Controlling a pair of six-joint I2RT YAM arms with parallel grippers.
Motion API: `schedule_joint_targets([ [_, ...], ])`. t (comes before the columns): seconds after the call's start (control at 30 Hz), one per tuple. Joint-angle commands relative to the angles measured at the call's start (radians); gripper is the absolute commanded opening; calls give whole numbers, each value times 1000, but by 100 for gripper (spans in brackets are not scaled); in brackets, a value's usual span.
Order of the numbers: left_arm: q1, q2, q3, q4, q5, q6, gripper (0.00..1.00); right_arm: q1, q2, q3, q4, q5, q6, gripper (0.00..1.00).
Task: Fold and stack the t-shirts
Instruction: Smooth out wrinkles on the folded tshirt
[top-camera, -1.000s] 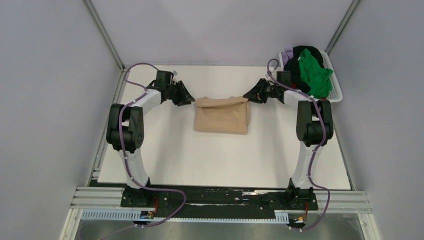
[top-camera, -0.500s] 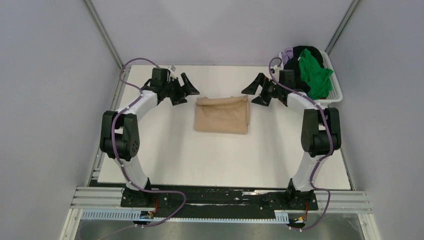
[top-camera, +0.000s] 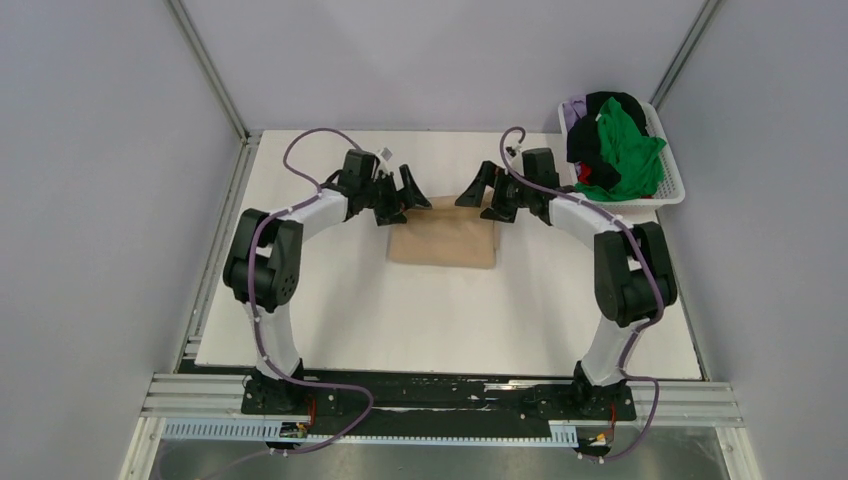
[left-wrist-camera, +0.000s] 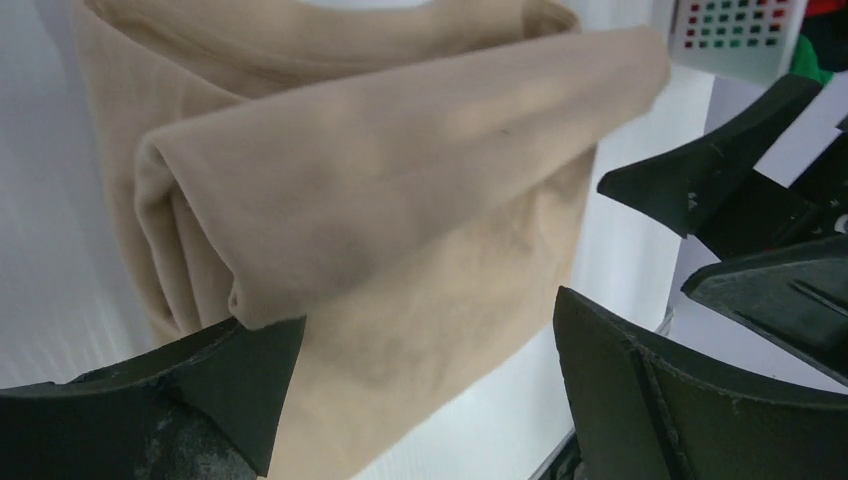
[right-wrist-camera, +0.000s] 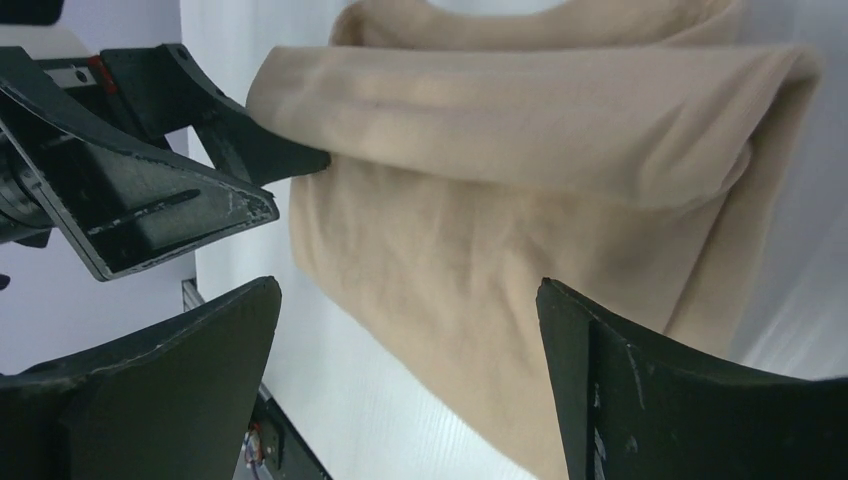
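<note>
Starting at the near edge, both arm bases sit side by side with a wide bare stretch of white tabletop (top-camera: 400, 310) in front of them. Beyond that bare stretch, near the middle of the surface, lies the tan t-shirt (top-camera: 445, 240), folded into a compact rectangle. The wrist views show its far part doubled over into a soft, rounded roll that sits on the layers beneath it rather than lying flat.

Both arms reach to the shirt's far edge. The left gripper (top-camera: 405, 197) hangs over the far-left corner and the right gripper (top-camera: 482, 195) over the far-right corner. Each has its fingers spread wide and holds nothing. From the left wrist, the cloth shows between and beyond the parted fingers (left-wrist-camera: 180, 400) without being pinched. The right wrist view shows the same.

Farthest away, in the far-right corner, the white basket (top-camera: 670, 188) holds a jumbled heap. A green t-shirt (top-camera: 625, 150) lies on top, with a black one (top-camera: 605, 105), a sliver of pale purple (top-camera: 573, 108) and a bit of red (top-camera: 585, 178).

As a judgement, the task is at an early stage. One shirt looks folded or nearly so, perhaps needing its puffy far fold pressed down. No stack exists yet, and every shirt in the basket is yet to be taken out, folded and laid on top.
</note>
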Motion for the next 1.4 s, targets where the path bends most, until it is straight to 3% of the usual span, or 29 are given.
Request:
schedule_joint_targets([
  [0.0,12,109,122,102,-18,-61,100,-10,111,140,35,73,-34,100],
  [0.27,16,311,369,-30,-86,-66,100,-15,311,328,46,80,-33,100],
  [0.63,25,394,404,-103,-121,-64,100,-21,503,410,21,74,48,100],
  [0.73,17,357,340,-118,-79,-68,100,-10,448,289,32,80,66,100],
  [1.07,-165,-25,-205,-20,-196,-110,100,49,108,-130,77,191,80,100],
  [1.37,-188,-169,-184,7,-238,-110,100,52,-142,-168,75,158,53,100],
])
